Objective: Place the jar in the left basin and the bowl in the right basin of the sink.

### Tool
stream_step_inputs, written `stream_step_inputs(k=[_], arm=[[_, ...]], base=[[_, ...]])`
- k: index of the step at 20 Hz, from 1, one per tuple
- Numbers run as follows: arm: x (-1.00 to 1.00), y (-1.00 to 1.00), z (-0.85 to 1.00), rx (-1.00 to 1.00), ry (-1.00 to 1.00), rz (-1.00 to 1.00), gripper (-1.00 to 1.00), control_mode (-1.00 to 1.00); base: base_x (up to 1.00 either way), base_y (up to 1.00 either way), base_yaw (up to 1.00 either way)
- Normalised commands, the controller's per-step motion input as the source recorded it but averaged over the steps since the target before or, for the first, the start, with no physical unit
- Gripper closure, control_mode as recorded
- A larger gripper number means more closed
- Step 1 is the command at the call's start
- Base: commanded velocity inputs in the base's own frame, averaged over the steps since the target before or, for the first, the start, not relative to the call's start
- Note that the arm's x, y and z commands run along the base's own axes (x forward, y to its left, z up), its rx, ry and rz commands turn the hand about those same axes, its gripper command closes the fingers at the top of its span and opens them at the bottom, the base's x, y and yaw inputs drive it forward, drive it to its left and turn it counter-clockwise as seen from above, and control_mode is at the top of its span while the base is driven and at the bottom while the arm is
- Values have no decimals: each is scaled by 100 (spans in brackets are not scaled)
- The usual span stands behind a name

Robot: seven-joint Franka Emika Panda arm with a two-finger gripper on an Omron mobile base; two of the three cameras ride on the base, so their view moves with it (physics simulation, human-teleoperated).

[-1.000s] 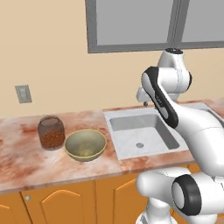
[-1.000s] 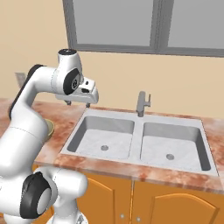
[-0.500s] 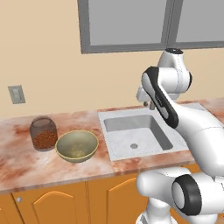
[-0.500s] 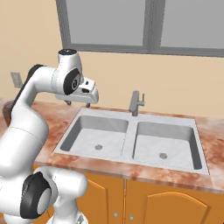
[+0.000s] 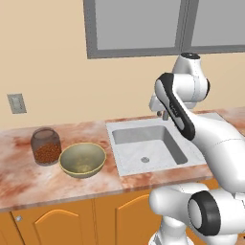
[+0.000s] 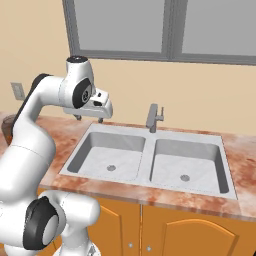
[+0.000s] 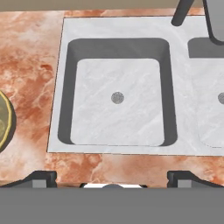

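Empty-handed gripper [image 7: 112, 175] poised above the two-basin sink [image 6: 150, 145], fingers spread wide.

On the marbled countertop [image 5: 28, 177], the bowl [image 5: 83, 160] sits just beside the jar [image 5: 46, 146], left of the left basin [image 5: 146, 143]; the right basin [image 6: 187, 167] lies past the divider.

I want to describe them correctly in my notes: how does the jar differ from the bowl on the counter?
The jar is clear glass, taller and narrower, and holds reddish-brown granules; the bowl is opaque olive-tan, wide, open and looks empty. The jar stands farther from the sink than the bowl. Both sit upright on the marbled counter, side by side.
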Motion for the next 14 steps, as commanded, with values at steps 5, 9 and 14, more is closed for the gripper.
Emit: stream_step_inputs(k=[5,9,14], arm=[[0,0,0,0,0,0,-100,100],[0,0,0,0,0,0,-100,-100],[0,0,0,0,0,0,-100,-100]], base=[[0,-16,0],[0,-4,0],[0,0,0]])
